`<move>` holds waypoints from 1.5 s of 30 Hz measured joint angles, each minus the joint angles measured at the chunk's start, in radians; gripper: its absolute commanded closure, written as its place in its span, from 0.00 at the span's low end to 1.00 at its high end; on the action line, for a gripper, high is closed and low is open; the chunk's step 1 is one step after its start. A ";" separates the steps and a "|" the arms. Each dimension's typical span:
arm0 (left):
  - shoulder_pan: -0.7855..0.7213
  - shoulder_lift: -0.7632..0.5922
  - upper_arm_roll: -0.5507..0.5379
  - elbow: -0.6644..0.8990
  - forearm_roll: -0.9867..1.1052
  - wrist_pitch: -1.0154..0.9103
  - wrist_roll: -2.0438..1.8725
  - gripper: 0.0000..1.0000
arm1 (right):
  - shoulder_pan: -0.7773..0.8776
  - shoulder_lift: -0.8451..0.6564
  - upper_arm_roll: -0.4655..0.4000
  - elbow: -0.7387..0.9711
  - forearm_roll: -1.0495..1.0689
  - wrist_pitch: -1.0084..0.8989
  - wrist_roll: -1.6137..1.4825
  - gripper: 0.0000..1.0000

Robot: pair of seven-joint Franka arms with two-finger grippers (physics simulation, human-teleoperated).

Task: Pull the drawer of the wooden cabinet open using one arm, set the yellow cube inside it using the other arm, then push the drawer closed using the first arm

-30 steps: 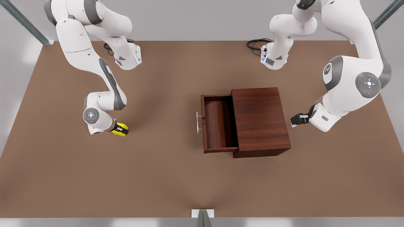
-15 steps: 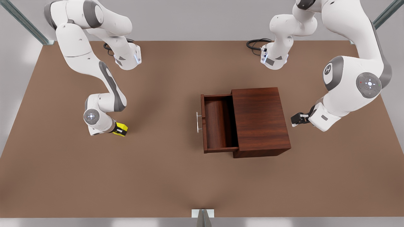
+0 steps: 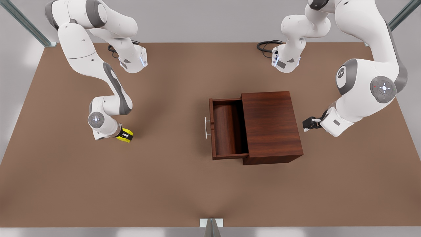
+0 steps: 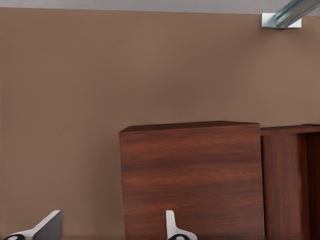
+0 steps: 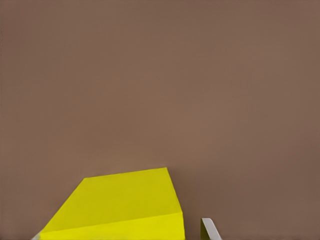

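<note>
The wooden cabinet [image 3: 271, 126] stands mid-table with its drawer [image 3: 227, 130] pulled out toward the front view's left, its inside bare and its silver handle [image 3: 206, 127] in front. The yellow cube [image 3: 125, 135] rests on the table at the front view's left. My right gripper [image 3: 122, 134] is down over the yellow cube [image 5: 120, 207] with a finger on either side; a narrow gap shows beside one fingertip [image 5: 210, 229], so it is open. My left gripper [image 3: 307, 124] hangs open behind the wooden cabinet [image 4: 192, 180], apart from it.
The brown table [image 3: 184, 191] spreads wide around the cabinet. Both arm bases and a black cable [image 3: 266, 44] sit at the far edge. Metal frame posts [image 3: 211, 227] stand at the near edge and the corners.
The right arm's wrist has shifted slightly over the yellow cube, which has stayed in place. The left arm has edged a little toward the cabinet. The drawer has not moved.
</note>
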 measured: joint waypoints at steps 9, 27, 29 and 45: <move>0.000 0.000 0.000 0.000 0.000 -0.004 0.009 0.00 | -0.106 0.010 0.096 0.001 -0.010 0.018 0.001 0.08; -0.001 0.000 0.000 0.000 0.001 -0.011 0.017 0.00 | -0.096 -0.124 0.219 0.295 0.113 -0.263 0.026 0.33; -0.001 0.000 0.000 0.001 0.001 -0.011 0.018 0.00 | -0.055 -0.099 0.235 0.429 0.123 -0.362 0.058 0.33; -0.002 0.000 0.000 0.001 0.003 -0.013 0.019 0.00 | 0.465 0.238 0.239 0.995 0.206 -0.548 0.601 0.32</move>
